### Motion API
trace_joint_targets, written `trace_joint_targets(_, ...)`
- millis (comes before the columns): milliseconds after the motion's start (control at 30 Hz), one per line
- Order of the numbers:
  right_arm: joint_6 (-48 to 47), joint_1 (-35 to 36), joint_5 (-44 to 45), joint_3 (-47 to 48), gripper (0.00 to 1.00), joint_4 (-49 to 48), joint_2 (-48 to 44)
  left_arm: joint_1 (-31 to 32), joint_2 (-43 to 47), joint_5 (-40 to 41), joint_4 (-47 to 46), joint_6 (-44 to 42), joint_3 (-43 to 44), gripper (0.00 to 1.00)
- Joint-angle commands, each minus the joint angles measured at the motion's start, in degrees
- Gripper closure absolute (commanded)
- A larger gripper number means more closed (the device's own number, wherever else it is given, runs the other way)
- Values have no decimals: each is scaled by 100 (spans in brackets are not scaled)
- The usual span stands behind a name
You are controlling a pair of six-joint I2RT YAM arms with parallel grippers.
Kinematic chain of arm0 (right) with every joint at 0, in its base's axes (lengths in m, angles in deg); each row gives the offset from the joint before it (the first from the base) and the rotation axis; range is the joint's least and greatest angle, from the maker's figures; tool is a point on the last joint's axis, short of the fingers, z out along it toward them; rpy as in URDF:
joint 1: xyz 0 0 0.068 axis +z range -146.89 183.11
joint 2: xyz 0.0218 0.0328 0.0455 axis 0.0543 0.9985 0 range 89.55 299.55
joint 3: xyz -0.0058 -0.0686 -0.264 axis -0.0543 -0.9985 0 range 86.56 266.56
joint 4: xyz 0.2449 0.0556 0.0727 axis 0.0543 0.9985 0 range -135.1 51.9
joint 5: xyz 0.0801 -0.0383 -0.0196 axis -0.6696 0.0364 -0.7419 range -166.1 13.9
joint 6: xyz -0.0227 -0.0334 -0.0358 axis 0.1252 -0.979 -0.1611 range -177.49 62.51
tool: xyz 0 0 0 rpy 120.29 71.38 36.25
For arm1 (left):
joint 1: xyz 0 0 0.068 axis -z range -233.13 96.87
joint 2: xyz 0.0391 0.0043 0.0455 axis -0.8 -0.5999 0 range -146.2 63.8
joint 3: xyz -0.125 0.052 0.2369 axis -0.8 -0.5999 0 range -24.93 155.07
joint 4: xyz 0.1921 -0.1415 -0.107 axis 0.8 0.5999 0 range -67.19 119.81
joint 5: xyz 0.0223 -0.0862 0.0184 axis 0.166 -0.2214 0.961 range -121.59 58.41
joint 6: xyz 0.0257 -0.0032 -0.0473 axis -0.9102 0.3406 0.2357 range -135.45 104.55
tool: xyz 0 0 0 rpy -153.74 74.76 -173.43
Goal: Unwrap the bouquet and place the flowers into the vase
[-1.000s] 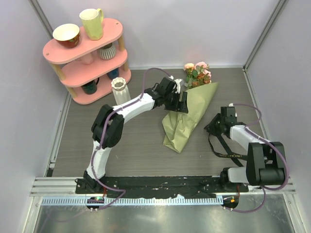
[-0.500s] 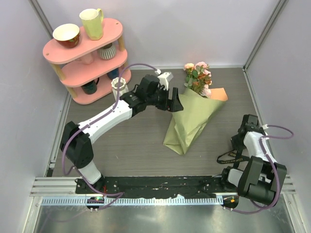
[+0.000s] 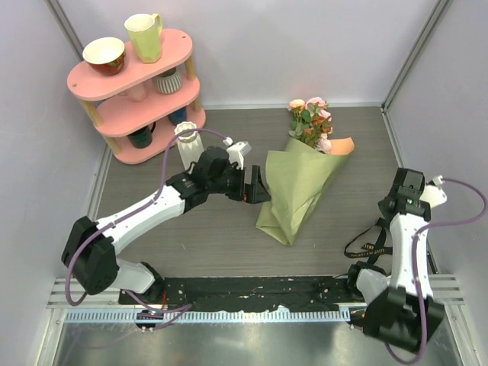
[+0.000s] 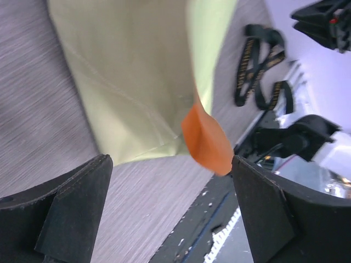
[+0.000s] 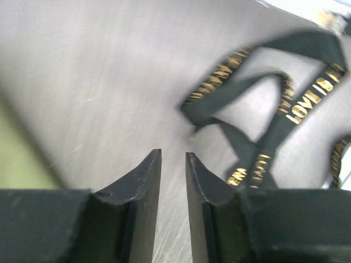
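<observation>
The bouquet lies on the table, its olive-green paper (image 3: 293, 191) loose, with an orange inside corner (image 3: 345, 146) turned up. The flowers (image 3: 311, 122) stick out at the far end. The paper (image 4: 137, 82) and its orange corner (image 4: 205, 139) fill part of the left wrist view. My left gripper (image 3: 255, 185) hovers open just left of the paper, nothing between its fingers (image 4: 60, 213). The black ribbon (image 3: 366, 244) lies loose on the table. My right gripper (image 3: 392, 206), raised above the ribbon (image 5: 263, 120), shows a narrow empty gap. The white vase (image 3: 187, 141) stands behind my left arm.
A pink three-tier shelf (image 3: 137, 84) with cups and a yellow-green mug (image 3: 145, 36) stands at the back left, close to the vase. Walls enclose the table on the left, back and right. The black base rail (image 3: 252, 288) runs along the near edge.
My left gripper has drawn back left off the paper and opened wider. A corner of the wrap turned up, showing its orange inside. My right arm swung right and rose, leaving the ribbon on the table.
</observation>
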Motion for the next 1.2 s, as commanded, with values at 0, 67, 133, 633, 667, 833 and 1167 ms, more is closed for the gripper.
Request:
trace_joint_targets(0,-463,840,-181,811,66,-409,-1069,36,140,-669,-1297,393,-156,2)
trace_joint_targets(67,-595,1007,-557,1345,63,-516,-1237,185,-411,-1144,-1562,491,62,2)
trace_joint_targets(133,-639,1095,-708,1777,63,-262,-1106,405,-800,-1355,-1607,526,483,1)
trace_joint_targets(633,-1377,1974,-3811,2713,61,-392,1048,1935,-1296,-821,-413,-378,1373,0)
trace_joint_targets(667,-1430,2036,-3812,2598,62,-445,1109,1926,-1190,-724,-90,-536,1347,0)
trace_joint_targets(833,-1361,2230,-3224,1633,65,-620,1329,1751,-417,321,484,-660,1005,0)
trace_joint_targets(1167,-1026,2842,-2597,277,92,-1911,1372,1469,920,1578,661,-493,398,0)
